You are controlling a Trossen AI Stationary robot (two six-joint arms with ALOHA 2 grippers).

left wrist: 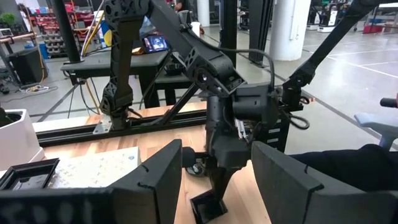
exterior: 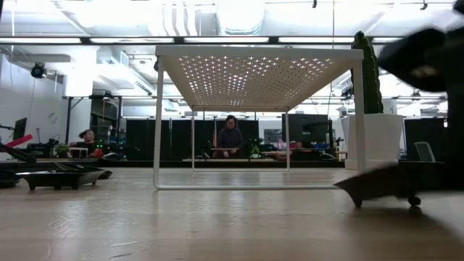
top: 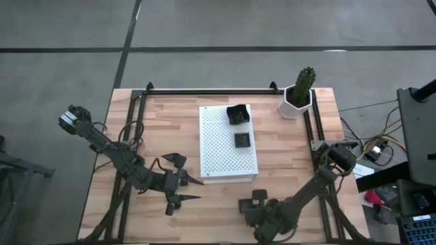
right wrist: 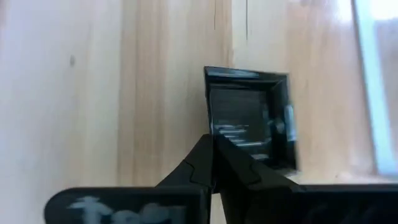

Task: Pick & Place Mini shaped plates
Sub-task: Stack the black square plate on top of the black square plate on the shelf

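Two small dark plates sit on the white perforated board (top: 228, 144): a bigger irregular one (top: 238, 114) near its far edge and a small square one (top: 242, 140) at its middle. Another dark leaf-like plate (top: 174, 160) lies on the wood left of the board. My right gripper (top: 253, 199) is near the table's near edge, shut on a square dark plate (right wrist: 249, 118). My left gripper (top: 185, 189) hovers open to its left, near the board's near-left corner, holding nothing; in its wrist view the fingers (left wrist: 158, 180) stand wide apart. My right gripper pinches the square plate by its rim near one corner (right wrist: 211, 134), between the two shut fingers (right wrist: 199, 162). The fingers come from above, pointing down. The plate (left wrist: 208, 208) hangs tilted just below them, close over the wood; whether it touches the table I cannot tell.
A white hexagonal pot with a cactus (top: 298, 97) stands at the far right corner. Black rails (top: 204, 91) frame the table's far and side edges. Bare wood (top: 286, 156) lies between the board and the right rail. A person (exterior: 230, 138) sits in the room beyond.
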